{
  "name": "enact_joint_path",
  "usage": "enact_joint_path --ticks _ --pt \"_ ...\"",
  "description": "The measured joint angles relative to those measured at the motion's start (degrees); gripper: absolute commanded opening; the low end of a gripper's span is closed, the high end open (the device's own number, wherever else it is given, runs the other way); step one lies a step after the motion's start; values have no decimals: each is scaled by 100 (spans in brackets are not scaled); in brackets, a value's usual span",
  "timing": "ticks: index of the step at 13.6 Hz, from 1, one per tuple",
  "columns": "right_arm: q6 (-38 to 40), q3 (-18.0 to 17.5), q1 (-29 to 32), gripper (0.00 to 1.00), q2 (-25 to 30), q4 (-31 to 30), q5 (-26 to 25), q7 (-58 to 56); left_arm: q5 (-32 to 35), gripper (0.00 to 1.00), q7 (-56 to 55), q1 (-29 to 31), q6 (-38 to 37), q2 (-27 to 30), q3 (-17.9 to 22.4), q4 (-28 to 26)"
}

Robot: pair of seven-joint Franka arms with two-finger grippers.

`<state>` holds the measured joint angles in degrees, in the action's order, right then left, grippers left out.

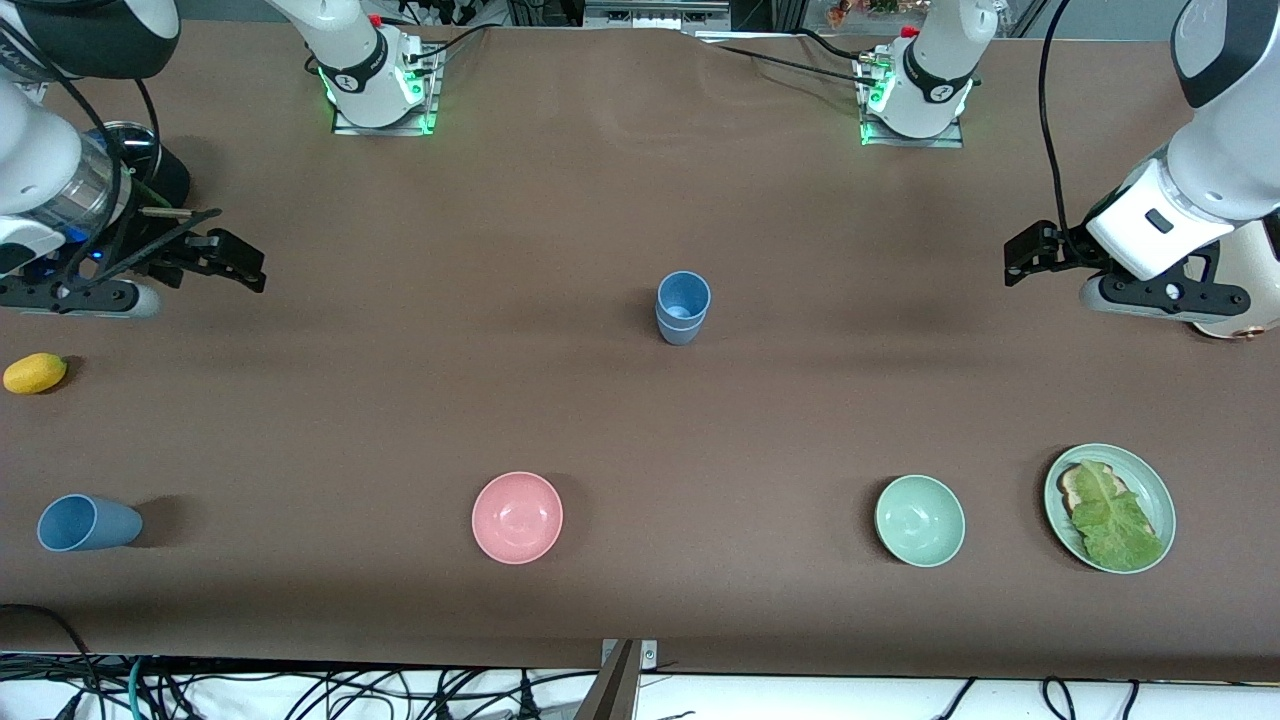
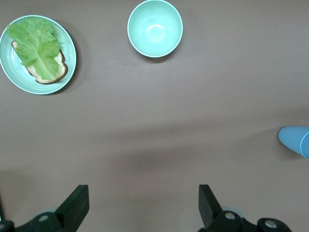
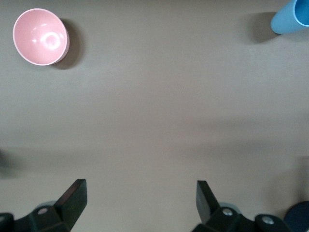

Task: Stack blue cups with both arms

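Note:
Two blue cups stand stacked, one inside the other (image 1: 683, 308), upright at the middle of the table; their edge shows in the left wrist view (image 2: 294, 140). A third blue cup (image 1: 88, 522) stands upright at the right arm's end, near the front edge, and shows in the right wrist view (image 3: 291, 18). My right gripper (image 1: 238, 264) is open and empty above the table at the right arm's end (image 3: 141, 200). My left gripper (image 1: 1016, 262) is open and empty above the table at the left arm's end (image 2: 143, 203).
A pink bowl (image 1: 517, 517) and a pale-green bowl (image 1: 920, 520) sit near the front edge. A green plate with bread and lettuce (image 1: 1110, 507) is beside the green bowl. A yellow lemon-like fruit (image 1: 35, 373) lies at the right arm's end.

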<state>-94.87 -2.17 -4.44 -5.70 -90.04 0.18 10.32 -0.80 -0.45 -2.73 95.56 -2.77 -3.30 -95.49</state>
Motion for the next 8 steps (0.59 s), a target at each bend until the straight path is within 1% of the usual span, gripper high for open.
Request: enact_joint_path --ticks 6,8 --pt "-23 38 51 100 -1 42 -65 3 0 100 0 -3 0 0 0 0" --pt "-42 46 53 100 -3 148 -81 3 0 100 0 -5 0 0 0 0"
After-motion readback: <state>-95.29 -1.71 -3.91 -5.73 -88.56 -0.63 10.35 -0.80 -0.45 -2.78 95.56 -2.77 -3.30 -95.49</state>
